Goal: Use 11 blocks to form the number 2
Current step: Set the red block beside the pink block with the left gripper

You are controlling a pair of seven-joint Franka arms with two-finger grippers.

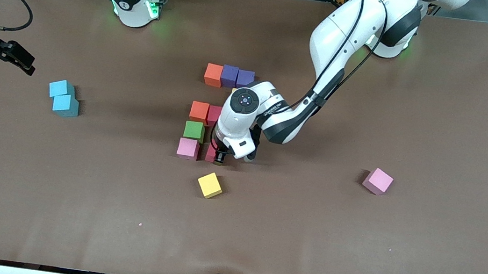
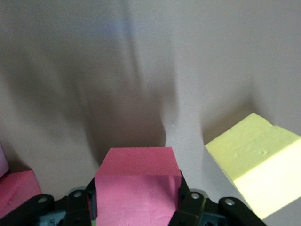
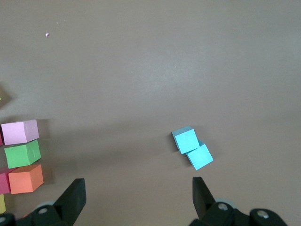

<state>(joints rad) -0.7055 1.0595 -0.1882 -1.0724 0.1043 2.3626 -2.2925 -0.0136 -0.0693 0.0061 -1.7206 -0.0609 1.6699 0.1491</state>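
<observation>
My left gripper (image 1: 221, 158) reaches down from the left arm's base to the cluster of blocks in the middle of the table and is shut on a crimson block (image 2: 136, 186), low beside a pink block (image 1: 188, 148). Farther from the front camera in the cluster sit a green block (image 1: 194, 130), an orange one (image 1: 199, 111) and a crimson one (image 1: 214, 115). Farther still, an orange (image 1: 213, 75) and two purple blocks (image 1: 237, 77) form a row. A yellow block (image 1: 210, 185) lies loose nearer the camera, also in the left wrist view (image 2: 256, 160). My right gripper (image 1: 14, 57) hangs open with nothing between its fingers.
Two light-blue cubes (image 1: 64, 97) touch each other toward the right arm's end of the table, also seen from the right wrist (image 3: 194, 148). A loose pink block (image 1: 378, 181) lies toward the left arm's end. The left forearm (image 1: 321, 86) slants over the table past the purple blocks.
</observation>
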